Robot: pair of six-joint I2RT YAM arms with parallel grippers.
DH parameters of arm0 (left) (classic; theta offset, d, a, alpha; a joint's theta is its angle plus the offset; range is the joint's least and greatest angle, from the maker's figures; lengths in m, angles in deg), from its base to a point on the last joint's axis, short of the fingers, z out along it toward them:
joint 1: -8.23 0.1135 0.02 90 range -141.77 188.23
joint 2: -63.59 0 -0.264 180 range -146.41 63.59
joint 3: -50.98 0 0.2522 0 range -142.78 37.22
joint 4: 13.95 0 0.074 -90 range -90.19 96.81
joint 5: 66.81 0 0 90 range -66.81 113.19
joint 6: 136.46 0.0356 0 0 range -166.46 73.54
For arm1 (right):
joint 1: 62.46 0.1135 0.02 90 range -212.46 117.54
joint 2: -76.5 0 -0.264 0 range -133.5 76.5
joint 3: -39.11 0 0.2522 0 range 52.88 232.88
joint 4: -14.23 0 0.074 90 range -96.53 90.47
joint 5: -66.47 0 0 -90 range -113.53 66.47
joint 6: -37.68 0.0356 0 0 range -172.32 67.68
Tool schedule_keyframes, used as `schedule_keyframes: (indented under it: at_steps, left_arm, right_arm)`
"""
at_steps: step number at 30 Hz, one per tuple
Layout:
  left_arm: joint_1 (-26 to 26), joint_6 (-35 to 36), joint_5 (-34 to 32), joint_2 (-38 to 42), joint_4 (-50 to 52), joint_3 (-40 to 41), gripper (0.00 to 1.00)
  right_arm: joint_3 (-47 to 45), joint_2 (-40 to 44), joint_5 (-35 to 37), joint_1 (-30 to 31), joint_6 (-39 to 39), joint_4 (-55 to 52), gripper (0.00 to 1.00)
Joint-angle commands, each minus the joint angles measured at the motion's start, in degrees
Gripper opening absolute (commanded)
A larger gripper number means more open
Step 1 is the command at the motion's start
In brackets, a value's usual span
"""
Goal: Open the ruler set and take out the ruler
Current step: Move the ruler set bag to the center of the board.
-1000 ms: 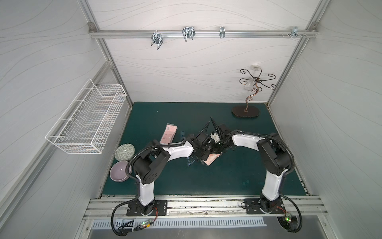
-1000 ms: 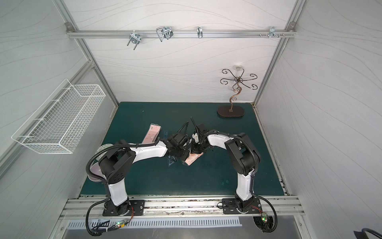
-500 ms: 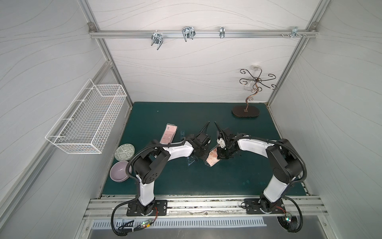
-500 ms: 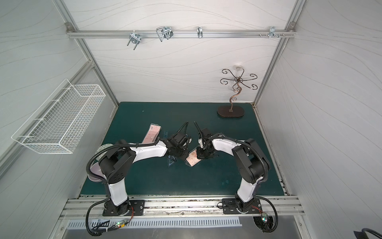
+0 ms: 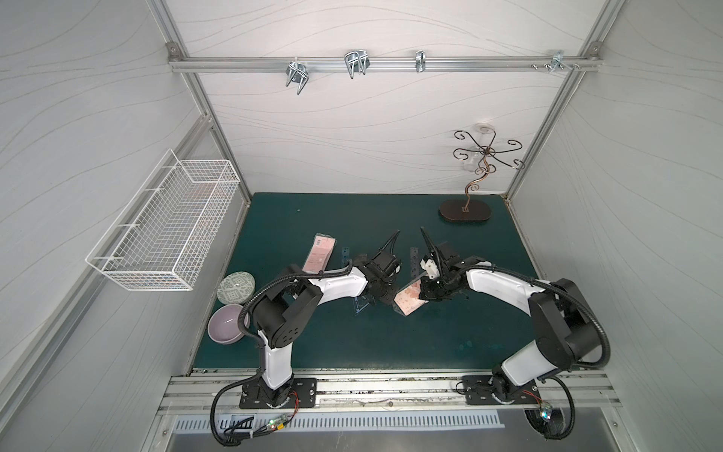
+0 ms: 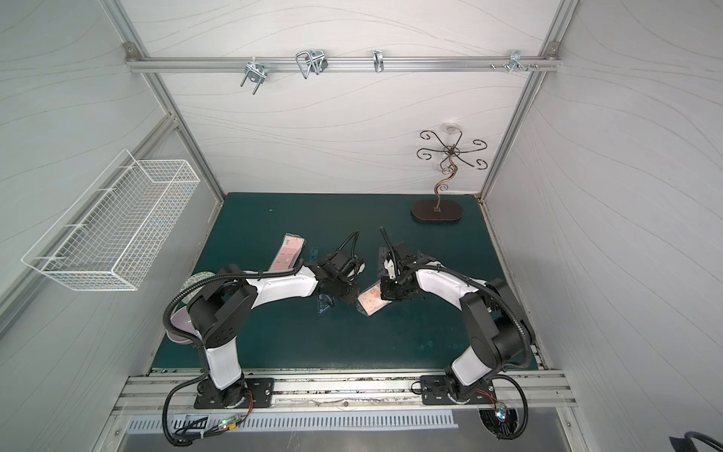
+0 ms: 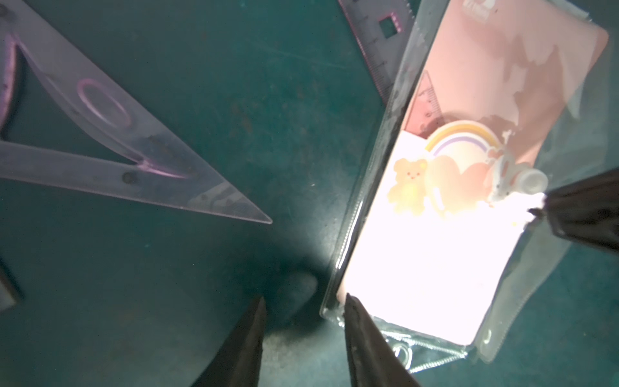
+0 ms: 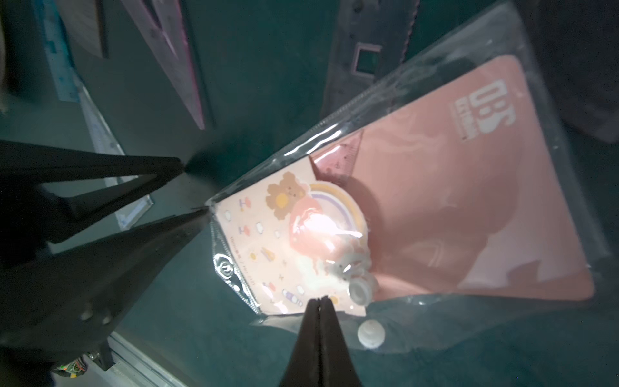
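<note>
At the tips of the right pincer point(image 8: 318, 301), closed flat together, a fold of clear film at the mouth of the ruler set point(image 8: 469, 207) appears to be pinched, just beside the white snap button point(image 8: 370, 333). Across the pouch from it, the left pincer point(image 7: 304, 296) stands partly open and empty, with one finger touching the pouch's near corner.

The hold looks thin. The film is slick, so a pull could slide it out from between the right pincer's tips. A push from the left pincer's lone finger could shove the whole pouch along the bench point(image 7: 268, 100) rather than spread its mouth. The pink printed card could also come out with the ruler, or jam it.

The set is a transparent sleeve around that card, which carries a bear and a rainbow, and one end seems to be raised off the bench. Only a tip of the ruler point(image 8: 345, 157) shows, tucked behind the card. Beyond the left pincer, a loose set square point(image 7: 100, 134) lies flat, close enough to be knocked. Another clear scale point(image 7: 378, 43) runs under the pouch's far edge.
</note>
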Motion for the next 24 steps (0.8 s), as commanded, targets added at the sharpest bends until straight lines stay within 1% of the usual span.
schedule_keyframes:
  at_steps: [1, 7, 11, 15, 18, 21, 22, 23, 24]
  left_arm:
    - [-0.2, 0.5, 0.8, -0.3, 0.1, -2.8, 0.43]
    - [-0.6, 1.1, 0.8, 0.0, 0.7, -4.0, 0.43]
    - [-1.0, 1.6, 0.2, -0.2, 2.4, -5.8, 0.43]
    - [-1.5, 2.4, 0.9, -0.9, 2.8, -7.5, 0.45]
    - [-2.6, 3.7, 2.5, -1.4, 3.1, -9.4, 0.52]
    - [-4.6, 4.8, 2.7, -3.6, 6.4, -13.2, 0.69]
    - [-5.3, 5.4, 2.3, -4.6, 7.7, -14.3, 0.72]
    - [-5.7, 5.6, 1.9, -5.2, 8.3, -14.7, 0.77]
    - [-6.1, 5.7, 1.7, -5.7, 8.4, -14.5, 0.84]
  right_arm:
    - [-2.0, 1.8, 0.1, -0.6, -0.1, -0.6, 0.00]
    - [-5.6, -1.9, -0.8, -3.3, -0.3, 2.0, 0.00]
    - [-7.2, -1.0, -0.8, -4.0, 0.1, 1.8, 0.00]
    - [-9.1, 0.4, -0.4, -4.3, 1.0, 2.7, 0.00]
    - [-9.9, -0.9, -1.4, -4.8, 1.2, 3.9, 0.00]
    - [-11.3, -0.3, -2.8, -6.0, 2.1, 6.4, 0.00]
    - [-11.9, 0.5, -3.5, -6.6, 2.7, 7.1, 0.00]
    - [-12.5, 1.3, -4.1, -7.3, 3.1, 7.8, 0.00]
    - [-13.2, 2.2, -5.3, -8.2, 3.9, 9.0, 0.00]
